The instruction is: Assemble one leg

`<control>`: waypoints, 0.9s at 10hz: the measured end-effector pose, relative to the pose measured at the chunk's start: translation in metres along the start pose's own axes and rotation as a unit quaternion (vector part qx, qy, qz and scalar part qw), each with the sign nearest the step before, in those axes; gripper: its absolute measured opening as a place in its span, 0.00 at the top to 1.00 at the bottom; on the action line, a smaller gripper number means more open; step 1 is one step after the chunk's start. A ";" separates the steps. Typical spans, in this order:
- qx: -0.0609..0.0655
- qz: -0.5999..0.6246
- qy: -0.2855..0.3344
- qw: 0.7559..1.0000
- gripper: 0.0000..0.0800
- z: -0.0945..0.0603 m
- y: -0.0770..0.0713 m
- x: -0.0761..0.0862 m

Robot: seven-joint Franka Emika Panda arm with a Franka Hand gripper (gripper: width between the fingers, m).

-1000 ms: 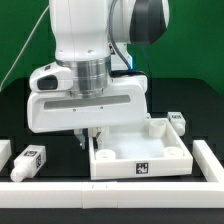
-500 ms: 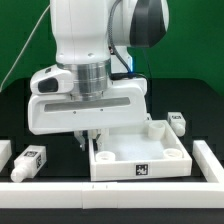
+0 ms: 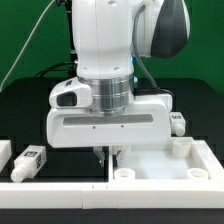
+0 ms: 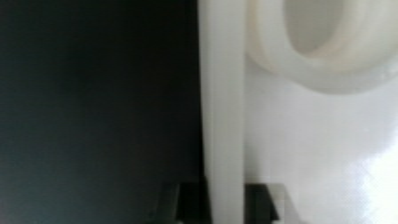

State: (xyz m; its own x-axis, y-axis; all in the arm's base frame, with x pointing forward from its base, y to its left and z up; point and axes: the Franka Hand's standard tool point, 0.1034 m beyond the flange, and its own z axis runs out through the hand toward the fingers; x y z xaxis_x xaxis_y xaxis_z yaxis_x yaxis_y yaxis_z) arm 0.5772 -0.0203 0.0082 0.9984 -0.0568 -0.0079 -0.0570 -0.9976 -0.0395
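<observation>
My gripper point(image 3: 106, 153) is shut on the left wall of the large white square tray-like piece point(image 3: 160, 158) with corner holes, which lies on the black table against the white front bar. In the wrist view the two dark fingertips point(image 4: 187, 198) clamp the tray's thin white wall point(image 4: 222, 110), with a round corner hole point(image 4: 329, 45) beside it. One leg point(image 3: 30, 160), a stubby white peg with a black-and-white tag, lies at the exterior view's left, apart from the gripper. Another leg point(image 3: 178, 122) lies behind the tray at the exterior view's right.
A white bar point(image 3: 55, 186) runs along the table's front edge. The end of another white bar point(image 3: 3, 153) shows partly at the exterior view's left edge. The arm's body hides the table behind the gripper.
The gripper has moved to the exterior view's right and nearer the front bar, taking the tray-like piece with it. The legs have not moved.
</observation>
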 end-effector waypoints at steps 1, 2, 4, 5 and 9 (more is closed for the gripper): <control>-0.007 0.024 0.013 1.000 0.94 0.000 0.000 0.000; -0.013 0.021 0.020 0.999 0.94 0.000 0.000 0.000; -0.015 0.015 0.022 1.000 0.94 0.000 0.000 0.000; -0.014 0.016 0.021 1.000 0.94 0.000 0.000 0.000; -0.005 0.011 -0.002 1.000 0.33 -0.024 -0.008 -0.028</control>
State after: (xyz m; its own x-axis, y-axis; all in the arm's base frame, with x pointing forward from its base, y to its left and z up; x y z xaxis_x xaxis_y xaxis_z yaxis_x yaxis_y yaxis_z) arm 0.5500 -0.0120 0.0330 0.9969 -0.0782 -0.0128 -0.0786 -0.9965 -0.0296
